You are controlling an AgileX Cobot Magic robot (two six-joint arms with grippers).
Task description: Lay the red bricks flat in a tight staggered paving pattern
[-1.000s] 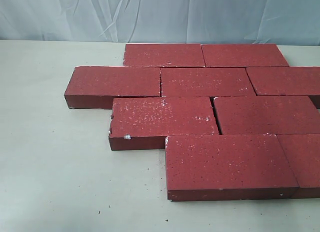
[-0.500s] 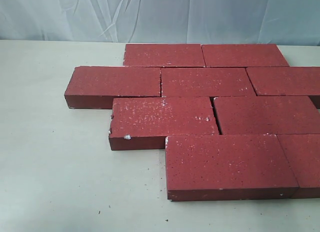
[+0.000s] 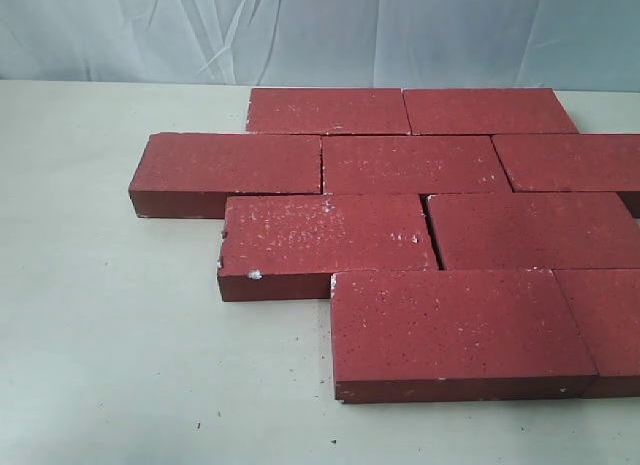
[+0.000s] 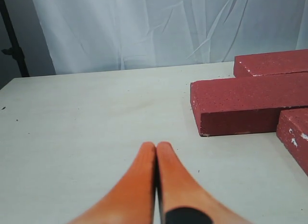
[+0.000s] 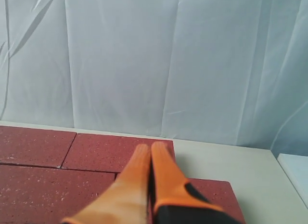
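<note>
The red bricks (image 3: 415, 165) lie flat on the pale counter (image 3: 100, 335) in four staggered rows, each row offset sideways from the one behind it, and the pattern runs off the exterior view's right edge. Most joints look tight, but a thin dark gap shows between the two bricks of the third row from the back. The left gripper (image 4: 155, 148) has its orange fingers pressed together on nothing, over bare counter beside the bricks' ends. The right gripper (image 5: 150, 149) is likewise pressed together and empty, over the brick tops near a white curtain (image 5: 144, 55).
</note>
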